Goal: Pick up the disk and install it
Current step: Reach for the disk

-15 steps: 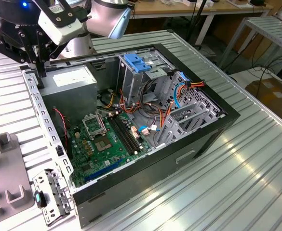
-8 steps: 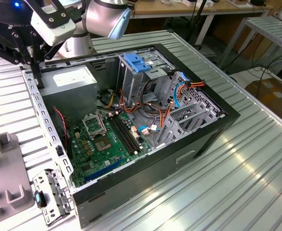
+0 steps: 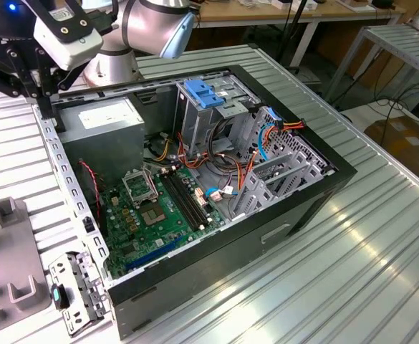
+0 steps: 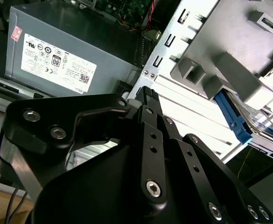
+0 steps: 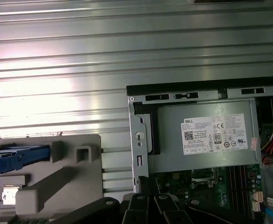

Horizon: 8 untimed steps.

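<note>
Exterior view: an open black computer case (image 3: 195,271) lies on a ribbed metal table (image 3: 359,272). Inside the case, a grey power supply (image 3: 98,123) with a white sticker fills one corner. A green motherboard (image 3: 152,215) covers the floor. A grey drive cage (image 3: 213,125) with a blue latch (image 3: 203,93) on top stands toward the middle of the case, with orange, red and blue cables (image 3: 266,136) trailing beside it.

Outside the case, just beside its power-supply end, sits a grey moulded holder (image 5: 66,182). The disk (image 5: 20,157) lies in that holder, and its blue side rail (image 4: 230,113) shows in both wrist views. The case's pale metal rim (image 4: 169,51) runs between the power supply and the holder. A small metal bracket (image 3: 76,285) lies on the table just outside the case, near the holder.

My pincer (image 4: 145,93) hangs above the case's rim by the power supply, well apart from the disk and with no hold on it. My pincer is shut on nothing.
</note>
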Each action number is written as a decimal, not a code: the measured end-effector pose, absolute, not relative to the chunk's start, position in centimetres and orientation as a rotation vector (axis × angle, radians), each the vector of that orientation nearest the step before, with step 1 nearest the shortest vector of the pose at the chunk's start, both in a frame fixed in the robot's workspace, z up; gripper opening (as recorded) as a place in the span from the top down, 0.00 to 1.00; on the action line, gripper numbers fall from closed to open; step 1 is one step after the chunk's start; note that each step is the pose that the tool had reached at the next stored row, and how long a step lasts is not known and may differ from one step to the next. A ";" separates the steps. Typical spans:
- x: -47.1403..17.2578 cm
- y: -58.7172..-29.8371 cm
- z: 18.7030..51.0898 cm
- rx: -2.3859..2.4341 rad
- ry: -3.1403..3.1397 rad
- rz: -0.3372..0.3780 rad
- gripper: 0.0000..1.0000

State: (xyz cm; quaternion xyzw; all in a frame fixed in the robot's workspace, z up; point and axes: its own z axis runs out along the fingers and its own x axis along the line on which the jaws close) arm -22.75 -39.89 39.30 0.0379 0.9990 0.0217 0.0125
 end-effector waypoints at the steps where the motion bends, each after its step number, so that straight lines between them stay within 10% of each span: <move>1: -22.8 -39.9 39.3 0.118 3.114 0.068 0.89; 8: -23.7 -39.9 39.3 0.118 3.114 0.068 0.89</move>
